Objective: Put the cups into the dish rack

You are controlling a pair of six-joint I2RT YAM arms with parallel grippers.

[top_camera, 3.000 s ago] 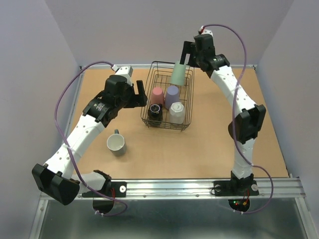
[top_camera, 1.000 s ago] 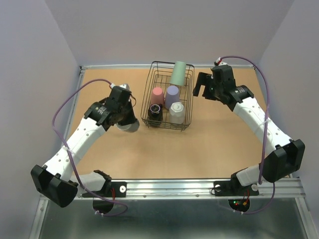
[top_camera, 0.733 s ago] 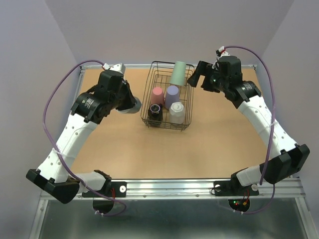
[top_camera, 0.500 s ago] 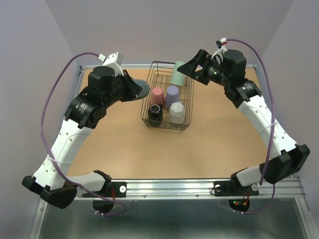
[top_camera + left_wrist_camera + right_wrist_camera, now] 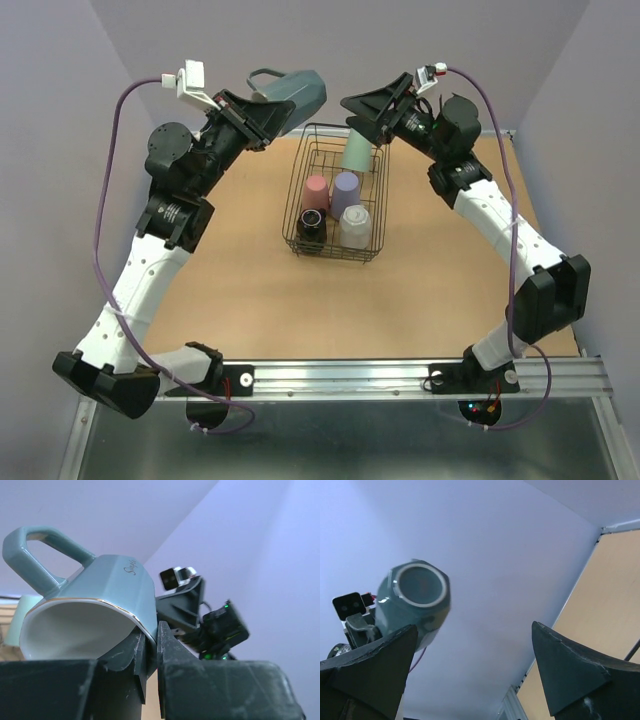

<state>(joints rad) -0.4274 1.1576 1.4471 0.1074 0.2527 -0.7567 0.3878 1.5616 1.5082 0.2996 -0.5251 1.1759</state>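
Observation:
My left gripper (image 5: 270, 116) is shut on the rim of the grey-blue mug (image 5: 297, 93), held high in the air beyond the back left corner of the dish rack (image 5: 296, 214). In the left wrist view one finger is inside the cream-lined mug (image 5: 95, 607) and the other outside, with the handle up. My right gripper (image 5: 363, 112) stands open above the rack's far edge, facing the mug's base (image 5: 418, 594) without touching it. In the rack are a pale green cup (image 5: 357, 150), a pink cup (image 5: 316, 190), a lavender cup (image 5: 345, 190), a white cup (image 5: 354, 226) and a dark brown cup (image 5: 311, 225).
The black wire rack stands mid-table on the tan tabletop (image 5: 420, 290). Pale walls close in the back and both sides. A metal rail (image 5: 340, 375) with the arm bases runs along the near edge. Purple cables loop off both arms.
My left arm has lifted the grey-blue mug from table height to high above the rack's back left. The right arm has swung left and up, open, facing the mug.

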